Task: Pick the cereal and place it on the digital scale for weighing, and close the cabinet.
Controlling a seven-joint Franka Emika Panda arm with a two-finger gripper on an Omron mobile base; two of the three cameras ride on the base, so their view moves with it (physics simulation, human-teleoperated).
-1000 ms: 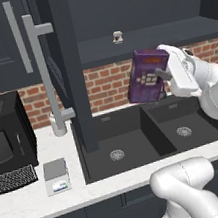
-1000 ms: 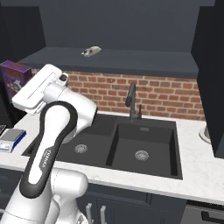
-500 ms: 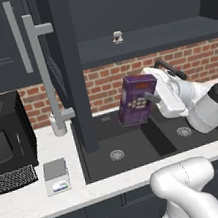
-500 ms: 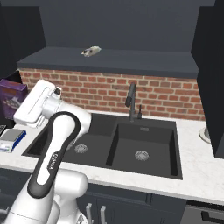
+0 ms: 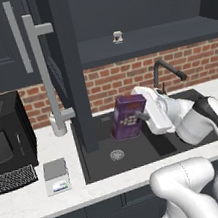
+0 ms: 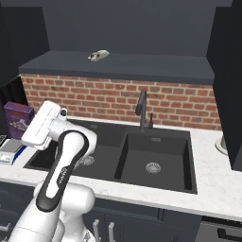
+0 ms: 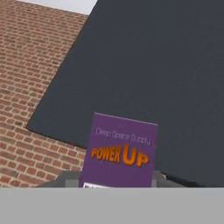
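We read "Deep Space Supply" and an orange "POWER UP" on the purple cereal (image 7: 119,152), which our gripper (image 5: 144,117) pinches upright above the black sink (image 5: 138,149), near the open cabinet (image 5: 70,67) door. The digital scale (image 5: 57,176) sits well to the left on the white counter (image 5: 27,206), beside the black coffee machine. Red brick wall (image 6: 179,101) runs behind the dark faucet (image 6: 141,107), under a navy shelf bearing a small jar (image 6: 98,56).
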